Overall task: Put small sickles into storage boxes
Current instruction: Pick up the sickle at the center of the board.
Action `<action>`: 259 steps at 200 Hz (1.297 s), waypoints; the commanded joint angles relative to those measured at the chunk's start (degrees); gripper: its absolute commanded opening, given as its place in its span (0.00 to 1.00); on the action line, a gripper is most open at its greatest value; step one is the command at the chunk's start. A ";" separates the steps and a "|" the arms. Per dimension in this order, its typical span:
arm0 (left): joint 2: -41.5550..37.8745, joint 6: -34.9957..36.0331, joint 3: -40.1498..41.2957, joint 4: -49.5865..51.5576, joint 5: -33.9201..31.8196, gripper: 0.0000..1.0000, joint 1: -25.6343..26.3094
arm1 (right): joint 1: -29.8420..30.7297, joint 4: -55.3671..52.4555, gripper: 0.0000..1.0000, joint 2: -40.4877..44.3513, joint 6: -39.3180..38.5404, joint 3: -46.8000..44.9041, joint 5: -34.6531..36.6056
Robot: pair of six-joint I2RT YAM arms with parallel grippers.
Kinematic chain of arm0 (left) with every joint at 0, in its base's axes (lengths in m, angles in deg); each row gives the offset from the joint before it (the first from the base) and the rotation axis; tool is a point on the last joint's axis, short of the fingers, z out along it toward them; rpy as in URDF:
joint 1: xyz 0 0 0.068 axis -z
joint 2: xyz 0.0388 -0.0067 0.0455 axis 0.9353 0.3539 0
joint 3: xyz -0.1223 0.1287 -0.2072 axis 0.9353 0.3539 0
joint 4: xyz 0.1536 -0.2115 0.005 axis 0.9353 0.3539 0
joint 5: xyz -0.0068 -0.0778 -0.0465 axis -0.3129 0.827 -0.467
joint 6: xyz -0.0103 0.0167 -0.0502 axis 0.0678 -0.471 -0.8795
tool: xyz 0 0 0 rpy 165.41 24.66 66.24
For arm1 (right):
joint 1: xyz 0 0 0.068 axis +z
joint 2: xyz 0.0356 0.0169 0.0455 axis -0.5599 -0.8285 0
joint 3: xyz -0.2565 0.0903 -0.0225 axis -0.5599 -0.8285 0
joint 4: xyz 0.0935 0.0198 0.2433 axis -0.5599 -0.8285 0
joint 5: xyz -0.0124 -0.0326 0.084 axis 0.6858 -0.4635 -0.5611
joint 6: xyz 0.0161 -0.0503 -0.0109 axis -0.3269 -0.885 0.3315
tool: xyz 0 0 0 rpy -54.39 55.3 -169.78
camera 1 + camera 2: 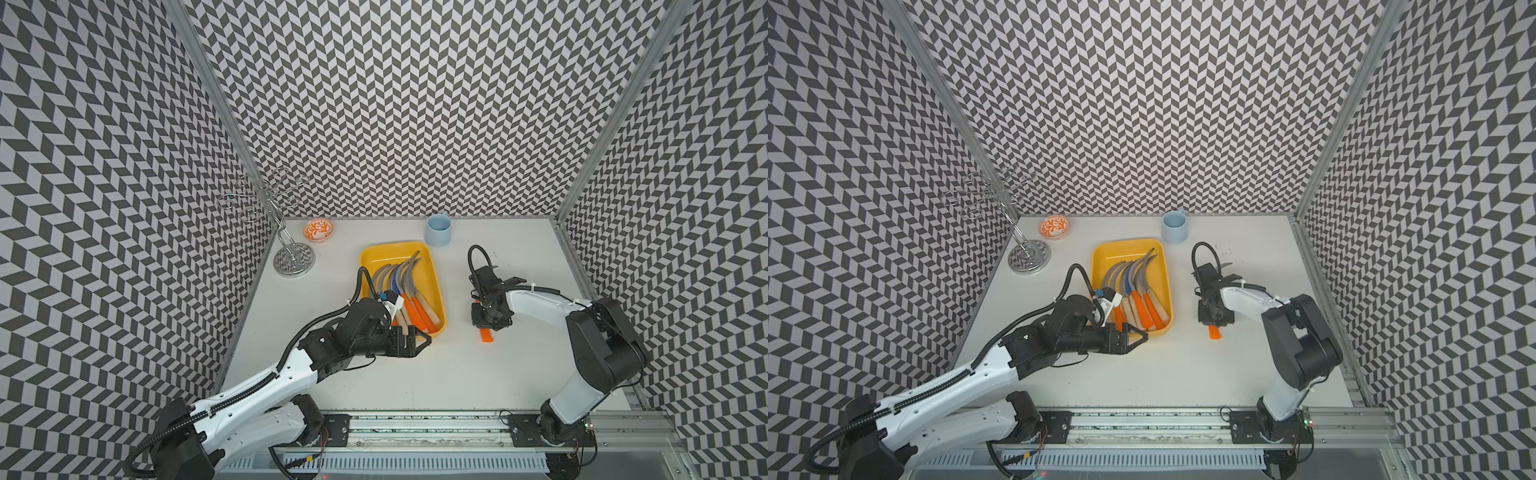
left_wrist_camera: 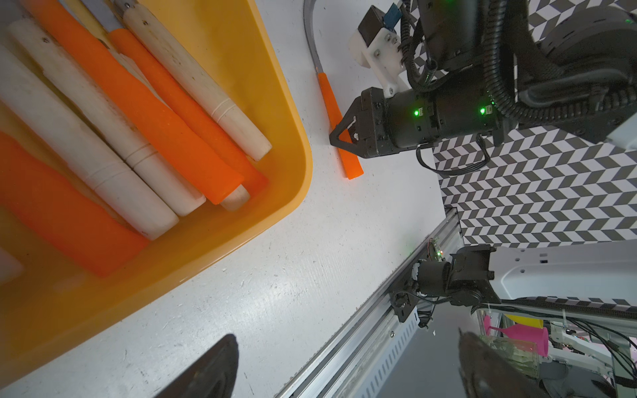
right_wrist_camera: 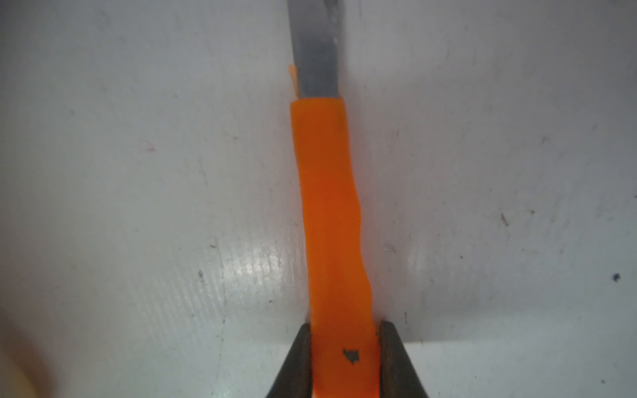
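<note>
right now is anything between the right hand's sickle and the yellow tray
Nothing visible: only bare white table between the orange-handled steel sickle and the yellow plastic tray. The left hand hovers at the tray's near corner.

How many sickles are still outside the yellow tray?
1. An orange-handled sickle lies on the table beside the yellow tray, the right gripper with fingers clamped on its handle. Others may be hidden from view.

Bright, diffuse light fills both top views and leaves only faint shadows on the white table [image 1: 457, 374]. In the right wrist view glare streaks it and the orange-handled sickle [image 3: 331, 206] looks soft. The left wrist view stretches at its edges.
</note>
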 commanded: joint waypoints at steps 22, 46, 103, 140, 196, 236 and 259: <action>-0.48 1.07 -0.92 0.85 -0.46 1.00 0.19 | 0.52 -4.71 0.01 1.66 0.89 3.35 1.34; -0.14 2.59 -2.66 2.69 -1.14 1.00 0.01 | 0.47 -6.77 0.00 3.48 1.15 4.89 1.51; 0.14 4.02 -4.55 3.85 -1.14 1.00 -1.14 | 0.56 -9.65 0.00 5.77 1.21 7.17 1.87; 0.12 5.77 -6.00 5.85 -0.99 1.00 -3.24 | 1.72 -11.38 0.00 6.14 1.16 10.18 1.46; -2.15 9.49 -7.16 9.90 1.40 1.00 -11.41 | 6.81 -14.45 0.00 4.09 2.52 17.91 1.34; -4.36 11.18 -7.08 12.77 1.28 1.00 -15.88 | 11.52 -16.31 0.00 0.73 2.97 25.49 0.82; -6.51 11.32 -6.10 14.04 1.04 1.00 -18.75 | 14.56 -17.88 0.00 -2.20 3.00 30.74 0.82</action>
